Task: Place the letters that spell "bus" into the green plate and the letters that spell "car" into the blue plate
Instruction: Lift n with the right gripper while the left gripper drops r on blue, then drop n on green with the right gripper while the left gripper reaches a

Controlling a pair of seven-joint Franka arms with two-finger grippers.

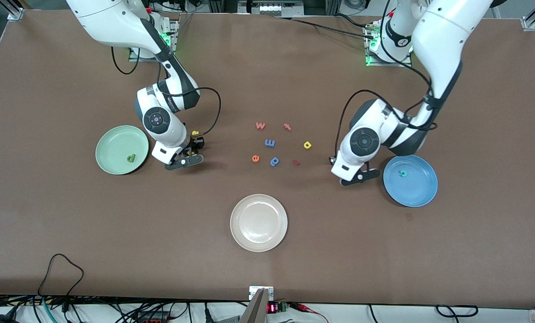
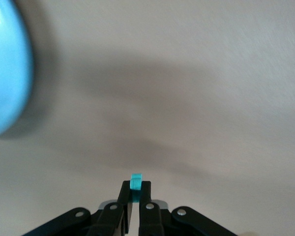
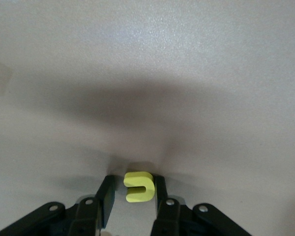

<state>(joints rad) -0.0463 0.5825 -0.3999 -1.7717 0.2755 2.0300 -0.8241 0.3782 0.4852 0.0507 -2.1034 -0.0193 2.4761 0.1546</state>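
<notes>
My left gripper [image 2: 136, 191] is shut on a small teal letter [image 2: 136, 183], seen edge-on, low over the table beside the blue plate [image 1: 418, 193]. One teal letter [image 1: 402, 173] lies in that plate. My right gripper [image 3: 132, 189] is down at the table beside the green plate [image 1: 110, 143], open around the yellow u [image 3: 138, 187]. One finger touches the u and a gap shows at the other. A dark green d [image 1: 131, 158] lies in the green plate. The yellow a [image 1: 307, 145] lies mid-table.
Between the arms lie a pink w [image 1: 260, 125], a pink t [image 1: 287, 127], a blue m [image 1: 270, 143], an orange e [image 1: 255, 158], a blue p [image 1: 274, 161] and a small red piece [image 1: 296, 162]. A cream plate [image 1: 258, 223] sits nearer the front camera.
</notes>
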